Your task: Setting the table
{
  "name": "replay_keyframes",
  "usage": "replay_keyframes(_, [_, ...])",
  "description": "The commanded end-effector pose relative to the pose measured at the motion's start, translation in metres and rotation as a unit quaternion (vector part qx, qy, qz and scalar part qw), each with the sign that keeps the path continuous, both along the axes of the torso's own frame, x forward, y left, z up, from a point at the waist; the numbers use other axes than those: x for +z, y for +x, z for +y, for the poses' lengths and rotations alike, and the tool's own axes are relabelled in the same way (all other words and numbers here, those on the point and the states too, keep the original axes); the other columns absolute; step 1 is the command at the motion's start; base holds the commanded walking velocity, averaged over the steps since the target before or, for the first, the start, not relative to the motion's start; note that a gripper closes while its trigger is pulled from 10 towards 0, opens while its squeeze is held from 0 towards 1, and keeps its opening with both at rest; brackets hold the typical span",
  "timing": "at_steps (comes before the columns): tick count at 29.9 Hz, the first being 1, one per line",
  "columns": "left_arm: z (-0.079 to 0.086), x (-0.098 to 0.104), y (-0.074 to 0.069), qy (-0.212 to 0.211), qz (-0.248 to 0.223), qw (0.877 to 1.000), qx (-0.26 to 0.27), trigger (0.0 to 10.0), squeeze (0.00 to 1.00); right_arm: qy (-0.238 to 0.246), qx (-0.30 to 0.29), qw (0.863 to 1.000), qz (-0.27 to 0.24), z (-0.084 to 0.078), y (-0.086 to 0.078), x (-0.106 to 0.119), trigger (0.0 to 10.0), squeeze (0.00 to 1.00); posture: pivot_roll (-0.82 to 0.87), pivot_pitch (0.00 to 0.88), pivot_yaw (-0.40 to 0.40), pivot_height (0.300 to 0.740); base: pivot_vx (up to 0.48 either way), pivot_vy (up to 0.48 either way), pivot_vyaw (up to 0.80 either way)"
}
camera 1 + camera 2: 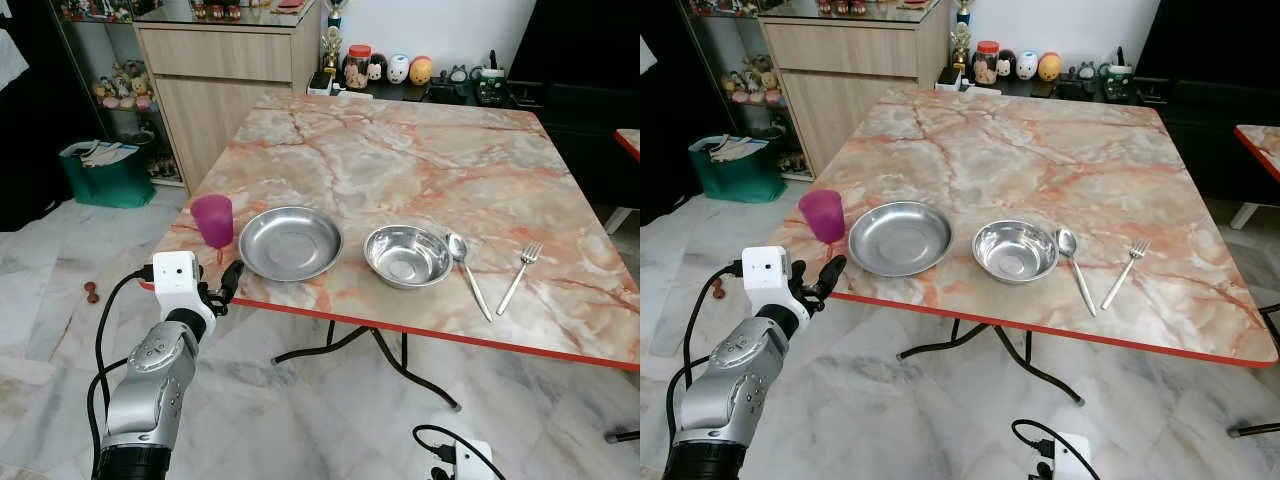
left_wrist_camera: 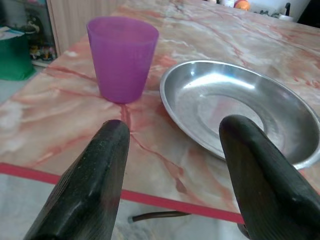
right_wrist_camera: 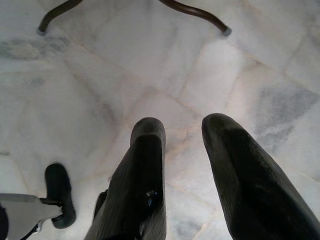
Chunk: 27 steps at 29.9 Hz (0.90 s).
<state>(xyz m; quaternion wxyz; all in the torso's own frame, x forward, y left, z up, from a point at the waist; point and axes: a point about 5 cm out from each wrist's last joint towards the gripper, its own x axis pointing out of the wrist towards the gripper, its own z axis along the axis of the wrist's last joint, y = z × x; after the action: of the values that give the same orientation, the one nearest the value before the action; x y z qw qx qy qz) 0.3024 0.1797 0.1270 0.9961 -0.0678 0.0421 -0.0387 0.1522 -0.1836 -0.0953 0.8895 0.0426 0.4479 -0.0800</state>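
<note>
The left gripper (image 2: 172, 150), fingers spread wide and empty, faces the cup (image 2: 122, 57) just ahead; it looks light, rigid plastic, best pinched mid-wall.

Cup (image 1: 212, 219), plate (image 1: 290, 243), bowl (image 1: 407, 256), spoon (image 1: 466, 269), fork (image 1: 520, 276) left-to-right.

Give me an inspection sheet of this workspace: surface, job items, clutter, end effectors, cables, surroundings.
Surface: marble-pattern table with red edge.
Job's things: purple cup, steel plate, steel bowl, spoon, fork, in a row along the near edge, none touching.
Clutter: nothing seen on the table.
End effectors: left end effector open, empty, at the table edge facing cup and plate; right end effector open, empty, pointing at the floor.
Cables: black cable along the left arm.
Surroundings: wooden cabinet, green bag, figurines on a shelf.
</note>
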Motion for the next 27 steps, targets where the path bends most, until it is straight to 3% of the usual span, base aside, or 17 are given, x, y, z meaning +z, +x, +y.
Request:
replay_keyframes(1, [0.001, 0.006, 0.004, 0.015, -0.013, 1.000, -0.002, 10.0, 0.00, -0.002, 0.002, 1.000, 0.003, 0.002, 0.001, 0.000, 10.0, 0.00, 0.08, 0.000, -0.041, 0.740, 0.000, 0.000, 0.00])
replay_keyframes(7, [-0.004, 0.004, 0.004, 0.019, -0.009, 1.000, -0.014, 10.0, 0.00, -0.012, -0.004, 0.999, 0.045, -0.005, -0.011, -0.005, 10.0, 0.00, 0.07, 0.000, -0.043, 0.740, 0.000, 0.000, 0.00])
replay_keyframes(11, [-0.005, 0.004, 0.003, 0.021, -0.011, 1.000, -0.015, 10.0, 0.00, -0.012, -0.012, 0.999, 0.046, -0.006, -0.019, -0.008, 10.0, 0.00, 0.07, 0.000, -0.043, 0.740, 0.000, 0.000, 0.00])
replay_keyframes(15, [-0.004, 0.005, 0.003, 0.022, -0.013, 1.000, -0.016, 10.0, 0.00, -0.030, -0.023, 0.998, 0.054, -0.018, -0.034, -0.010, 10.0, 0.00, 0.06, 0.000, -0.040, 0.740, 0.000, 0.000, 0.00])
replay_keyframes(20, [-0.002, 0.005, 0.004, 0.025, -0.012, 0.999, -0.016, 10.0, 0.00, -0.052, -0.037, 0.996, 0.067, -0.048, -0.050, -0.008, 10.0, 0.00, 0.06, 0.000, -0.037, 0.740, 0.000, 0.000, 0.00])
replay_keyframes(23, [-0.002, 0.004, 0.004, 0.024, -0.010, 1.000, -0.017, 10.0, 0.00, -0.058, -0.053, 0.995, 0.068, -0.057, -0.058, -0.008, 10.0, 0.00, 0.06, 0.000, -0.034, 0.740, 0.000, 0.000, 0.00])
replay_keyframes(27, [-0.004, 0.003, 0.003, 0.024, -0.008, 0.999, -0.020, 10.0, 0.00, -0.056, -0.053, 0.995, 0.064, -0.057, -0.057, -0.007, 10.0, 0.00, 0.06, 0.000, -0.034, 0.740, 0.000, 0.000, 0.00])
